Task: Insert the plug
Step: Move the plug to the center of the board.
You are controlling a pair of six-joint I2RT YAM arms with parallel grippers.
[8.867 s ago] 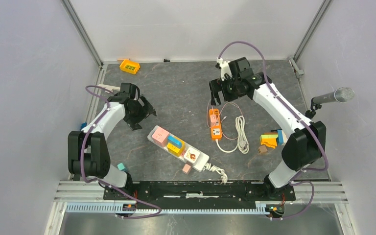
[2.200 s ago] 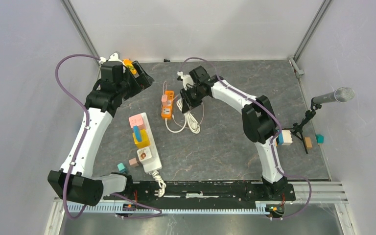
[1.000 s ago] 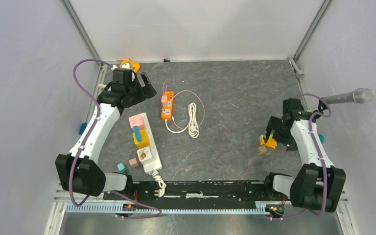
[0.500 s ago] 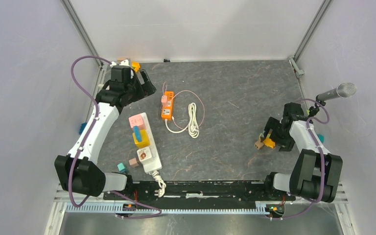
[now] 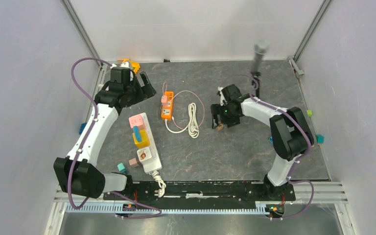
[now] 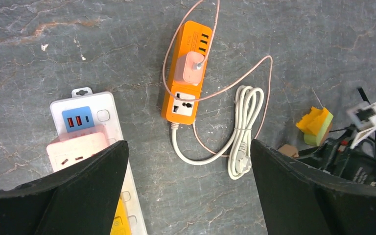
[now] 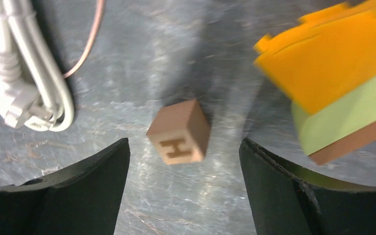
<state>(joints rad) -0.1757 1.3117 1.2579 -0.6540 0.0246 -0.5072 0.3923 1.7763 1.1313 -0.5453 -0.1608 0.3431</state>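
The white plug (image 5: 192,129) lies on the table at the end of its coiled white cable, beside the orange power strip (image 5: 166,105). In the left wrist view the plug (image 6: 240,166) rests right of the strip (image 6: 186,83), which carries a pink adapter (image 6: 192,68). My left gripper (image 5: 144,88) hangs open (image 6: 188,147) above and left of them, holding nothing. My right gripper (image 5: 220,117) is open (image 7: 183,144) low over a brown cube marked H (image 7: 178,131), without touching it. The plug (image 7: 22,110) lies to that gripper's left.
A long white power strip (image 5: 144,142) with pink, blue and yellow adapters lies near the left arm. A yellow and green block (image 7: 342,83) sits next to the right gripper. A microphone on a stand (image 5: 259,51) is at the back. Small cubes (image 5: 122,168) lie front left.
My right arm swung from the right edge to the table's middle, near the white cable, its jaws narrowing slightly. The microphone now stands at the back. The left arm barely moved.
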